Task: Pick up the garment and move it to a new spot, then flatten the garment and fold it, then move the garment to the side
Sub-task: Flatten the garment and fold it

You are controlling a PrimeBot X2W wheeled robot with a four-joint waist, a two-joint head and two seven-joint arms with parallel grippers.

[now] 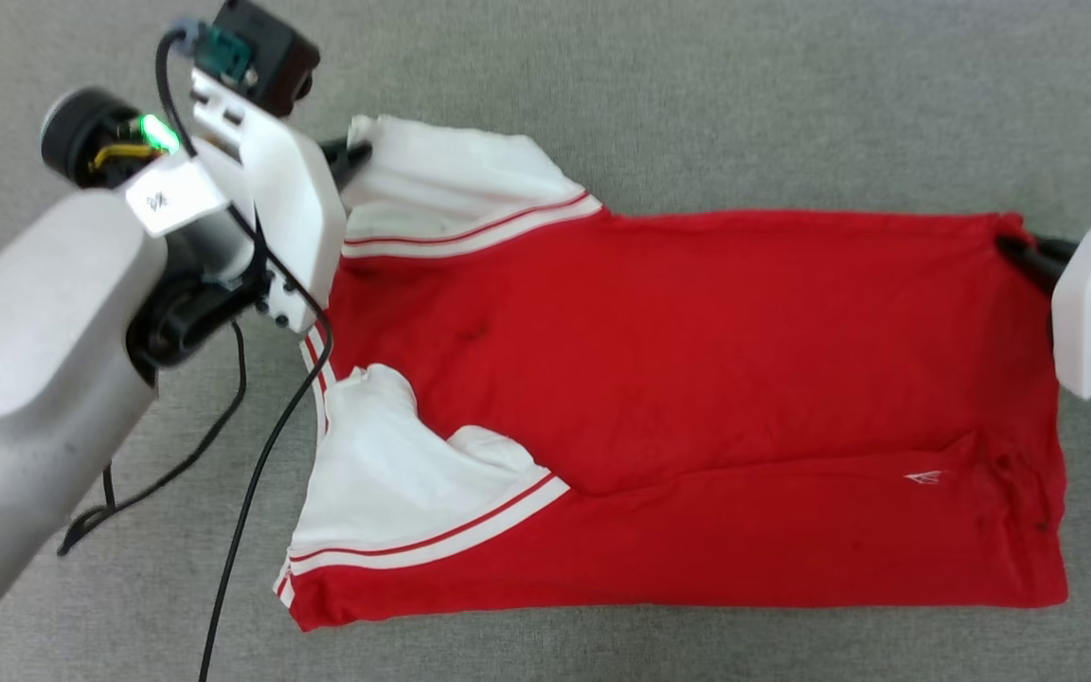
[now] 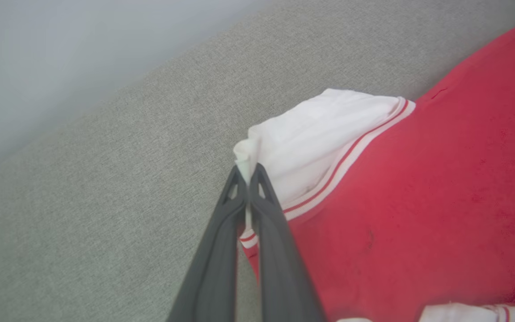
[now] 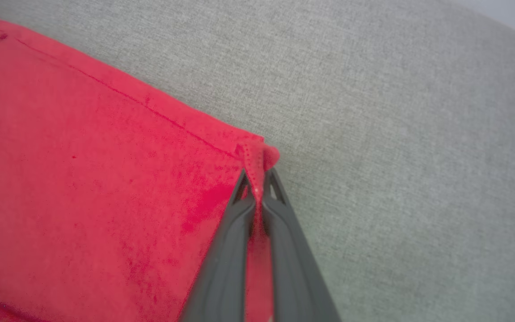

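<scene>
The garment (image 1: 697,398), a red shirt with white striped-trim sleeves, lies spread sideways on the grey cloth surface (image 1: 697,95), its near part folded over. My left gripper (image 1: 361,152) is shut on the far white sleeve's edge; in the left wrist view that gripper (image 2: 249,172) pinches white fabric (image 2: 311,138) between its dark fingers (image 2: 275,232). My right gripper (image 1: 1014,248) is shut on the garment's far right corner; the right wrist view shows this gripper (image 3: 256,179) clamping the red hem corner (image 3: 257,156).
A black cable (image 1: 252,493) hangs from my left arm (image 1: 34,313) across the surface at the left. Grey cloth surface (image 3: 396,112) stretches beyond the garment on all sides. A pale wall band (image 2: 61,44) borders the surface's far edge in the left wrist view.
</scene>
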